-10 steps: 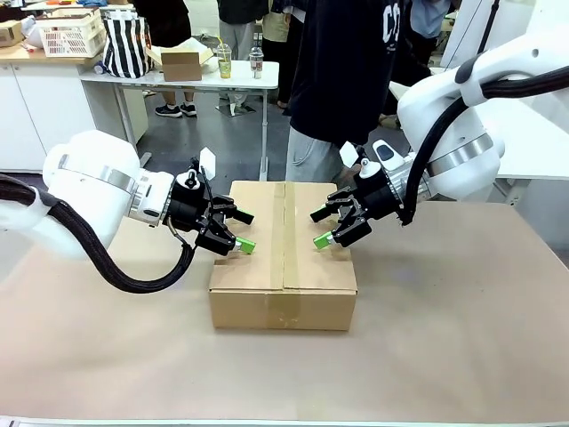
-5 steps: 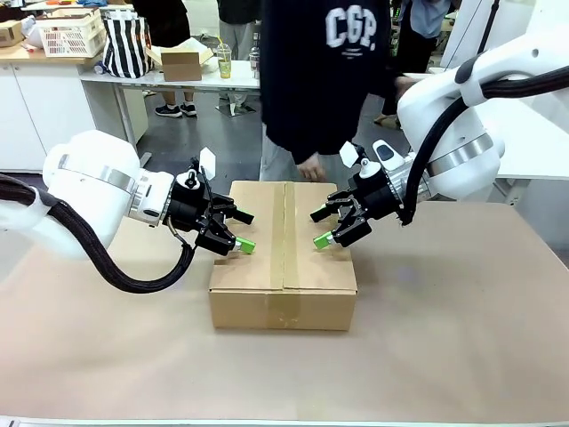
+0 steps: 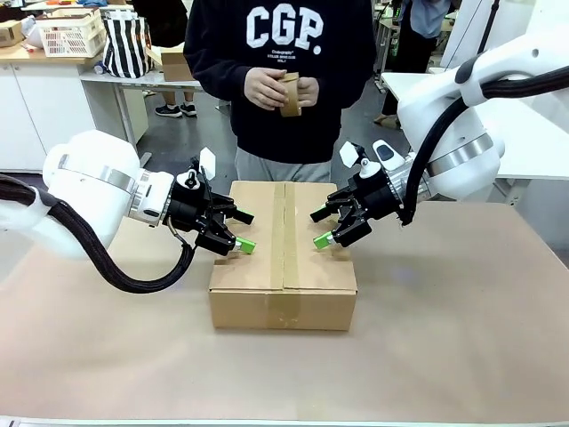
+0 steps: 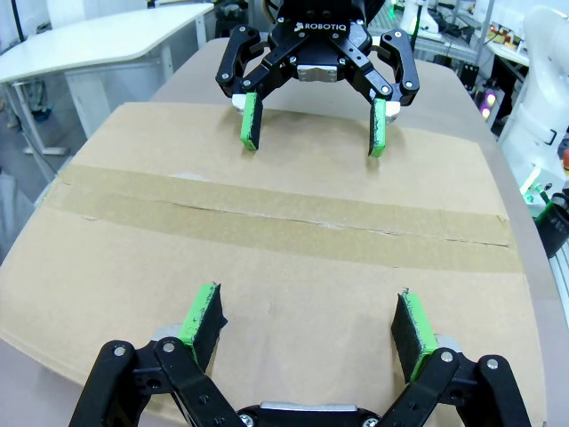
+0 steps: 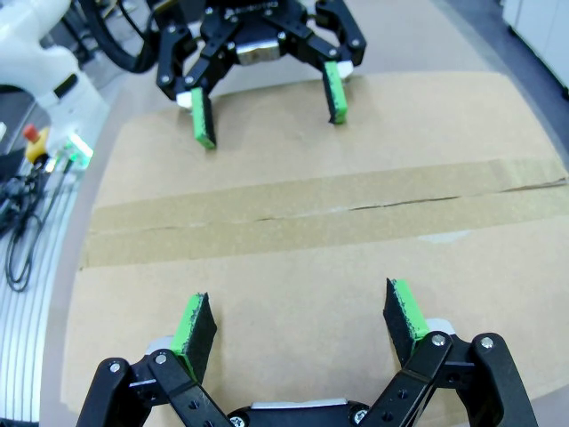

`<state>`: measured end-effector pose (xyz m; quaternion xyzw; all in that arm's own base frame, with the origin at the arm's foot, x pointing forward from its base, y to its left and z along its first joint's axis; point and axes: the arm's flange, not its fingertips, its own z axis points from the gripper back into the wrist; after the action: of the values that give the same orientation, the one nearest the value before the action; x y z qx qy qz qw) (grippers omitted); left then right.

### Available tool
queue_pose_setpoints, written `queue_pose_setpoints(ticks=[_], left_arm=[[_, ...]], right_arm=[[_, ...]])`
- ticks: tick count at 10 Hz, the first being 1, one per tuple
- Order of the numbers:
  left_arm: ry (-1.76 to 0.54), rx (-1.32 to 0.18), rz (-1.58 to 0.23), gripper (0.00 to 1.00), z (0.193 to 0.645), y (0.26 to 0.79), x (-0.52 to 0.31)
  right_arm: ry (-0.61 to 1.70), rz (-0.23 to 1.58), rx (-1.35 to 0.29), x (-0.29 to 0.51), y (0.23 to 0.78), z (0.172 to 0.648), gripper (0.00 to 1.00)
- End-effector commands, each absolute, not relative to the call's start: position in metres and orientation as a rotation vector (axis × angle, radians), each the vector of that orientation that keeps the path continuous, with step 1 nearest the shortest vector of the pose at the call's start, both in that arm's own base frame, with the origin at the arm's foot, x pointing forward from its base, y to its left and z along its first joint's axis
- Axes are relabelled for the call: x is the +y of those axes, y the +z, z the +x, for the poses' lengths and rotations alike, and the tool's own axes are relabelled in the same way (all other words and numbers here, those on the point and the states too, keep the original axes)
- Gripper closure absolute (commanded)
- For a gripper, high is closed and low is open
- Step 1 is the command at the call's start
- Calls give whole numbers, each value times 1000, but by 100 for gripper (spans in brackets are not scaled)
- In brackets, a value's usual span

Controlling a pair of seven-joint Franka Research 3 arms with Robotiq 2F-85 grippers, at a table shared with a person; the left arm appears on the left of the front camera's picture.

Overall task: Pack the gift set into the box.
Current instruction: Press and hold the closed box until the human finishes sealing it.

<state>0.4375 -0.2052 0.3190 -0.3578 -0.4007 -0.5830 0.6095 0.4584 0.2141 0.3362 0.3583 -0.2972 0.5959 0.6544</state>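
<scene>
The box (image 3: 283,307) stands in the middle of the table, its top flaps closed and a strip of brown tape (image 3: 283,233) over the centre seam. No gift set shows in any view. My left gripper (image 3: 244,230) hovers open just over the left half of the lid, and my right gripper (image 3: 320,228) hovers open over the right half, facing it. In the left wrist view, my left gripper (image 4: 307,311) is low over the box (image 4: 133,258), with the right gripper (image 4: 313,133) opposite. The right wrist view mirrors this: right gripper (image 5: 298,320), box (image 5: 498,258), left gripper (image 5: 269,114).
A person (image 3: 284,53) stands at the far edge right behind the box, both hands holding a roll of brown tape (image 3: 289,93) at chest height. Brown paper (image 3: 444,356) covers the table. A white table (image 3: 182,76) with a striped bag and crate stands far behind.
The person has stepped in behind the box and raised both hands with the tape roll to the chest. Neither arm nor the box has moved.
</scene>
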Motion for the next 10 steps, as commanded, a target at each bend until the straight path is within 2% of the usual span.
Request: queue_pose_setpoints(ticks=[1, 10], left_arm=[[-1351, -926, -823, 0, 436, 319, -205], [-1351, -926, -823, 0, 436, 319, -205]], right_arm=[[1340, 808, -679, 214, 335, 459, 0], [1340, 808, -679, 214, 335, 459, 0]])
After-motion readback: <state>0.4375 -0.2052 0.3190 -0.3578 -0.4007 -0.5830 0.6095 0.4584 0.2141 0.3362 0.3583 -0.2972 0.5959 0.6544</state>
